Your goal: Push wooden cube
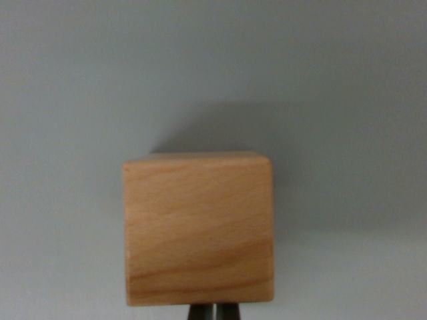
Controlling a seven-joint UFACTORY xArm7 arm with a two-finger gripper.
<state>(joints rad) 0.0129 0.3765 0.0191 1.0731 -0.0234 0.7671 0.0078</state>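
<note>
Wooden cube (199, 229) on bare grey surface (67, 100); hand (213, 312) fingertips together, touching it.

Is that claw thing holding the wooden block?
No. The claw looks shut with nothing between its tips, just below the wooden cube. Touching cannot be told.

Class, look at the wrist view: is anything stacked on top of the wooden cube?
No, the wooden cube shows a bare top edge against the plain grey surface.

Wooden cube (198, 230): light wood, visible grain, smooth, matt-satin faces. Desk (73, 100): plain pale grey, smooth, matt. End effector (213, 312) tips: dark, material unclear.
</note>
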